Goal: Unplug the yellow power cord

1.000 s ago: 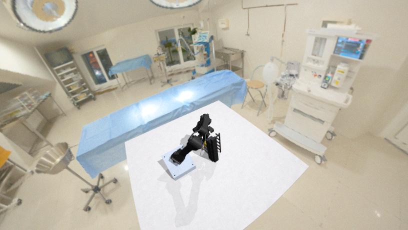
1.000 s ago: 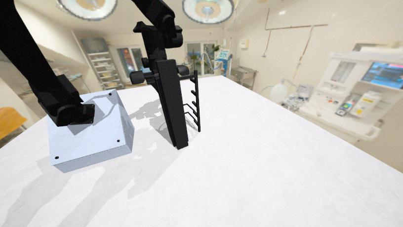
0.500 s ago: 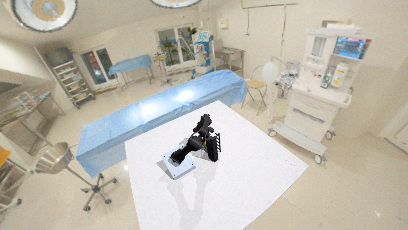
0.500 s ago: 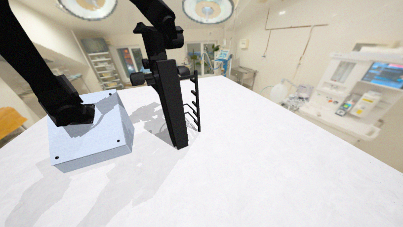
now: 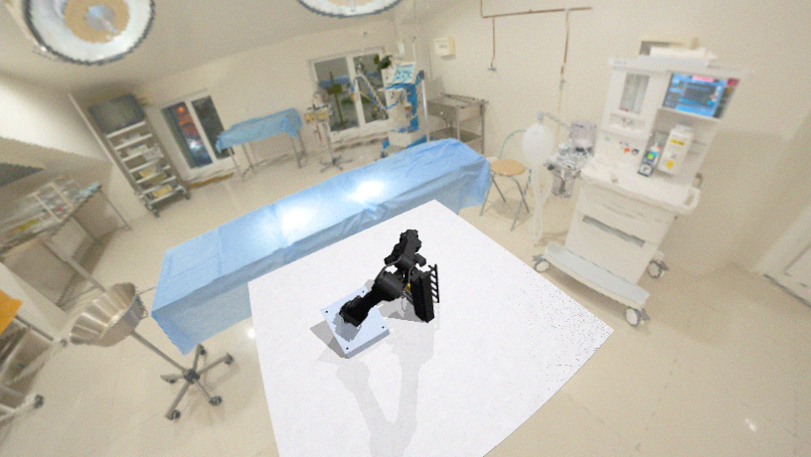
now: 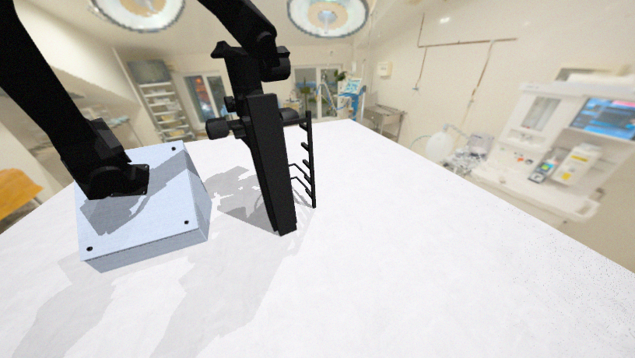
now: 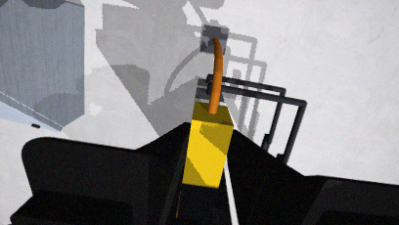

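The yellow plug [image 7: 207,152] lies between my fingers in the wrist view, and a scrap of yellow [image 5: 407,288] shows in the top view. Its cord [image 7: 217,73] looks orange and runs from the plug to a small dark square on the table. My gripper [image 7: 208,132] is shut on the plug, with one black finger along each side. The black power strip [image 5: 421,298] [image 6: 271,164] stands tall and hides the fingertips in the exterior view. How deep the plug sits in the strip is hidden.
A black peg rack [image 5: 435,282] [image 6: 310,159] stands beside the strip, and its thin brackets [image 7: 293,132] reach close to the right finger. A pale blue block [image 5: 363,339] [image 6: 156,213] [image 7: 44,64] under the arm's base lies to the left. All stand on a white table [image 5: 482,352] [image 6: 400,266].
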`<control>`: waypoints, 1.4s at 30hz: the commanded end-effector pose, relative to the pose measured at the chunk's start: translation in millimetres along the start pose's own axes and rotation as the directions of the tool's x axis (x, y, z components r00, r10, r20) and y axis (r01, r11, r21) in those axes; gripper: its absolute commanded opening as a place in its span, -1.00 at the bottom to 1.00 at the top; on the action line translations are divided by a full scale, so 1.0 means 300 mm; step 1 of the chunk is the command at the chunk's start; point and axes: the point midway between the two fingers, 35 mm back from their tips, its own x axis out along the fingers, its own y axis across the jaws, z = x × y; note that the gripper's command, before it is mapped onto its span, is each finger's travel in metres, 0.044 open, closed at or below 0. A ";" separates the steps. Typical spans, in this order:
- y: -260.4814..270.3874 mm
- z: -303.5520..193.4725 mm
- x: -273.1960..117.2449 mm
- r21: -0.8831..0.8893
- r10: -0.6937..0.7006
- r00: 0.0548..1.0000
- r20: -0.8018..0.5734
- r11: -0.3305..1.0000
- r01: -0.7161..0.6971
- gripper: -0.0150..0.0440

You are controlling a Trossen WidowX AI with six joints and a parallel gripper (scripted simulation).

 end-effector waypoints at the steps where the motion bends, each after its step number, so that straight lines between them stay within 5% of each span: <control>1: -0.003 0.000 -0.001 0.004 -0.004 1.000 -0.001 1.000 0.004 -0.35; 8: -0.003 0.001 -0.001 0.004 -0.004 1.000 -0.001 1.000 0.004 -0.49; 42: -0.006 0.177 -0.016 0.000 -0.004 1.000 0.002 1.000 0.004 -0.49</control>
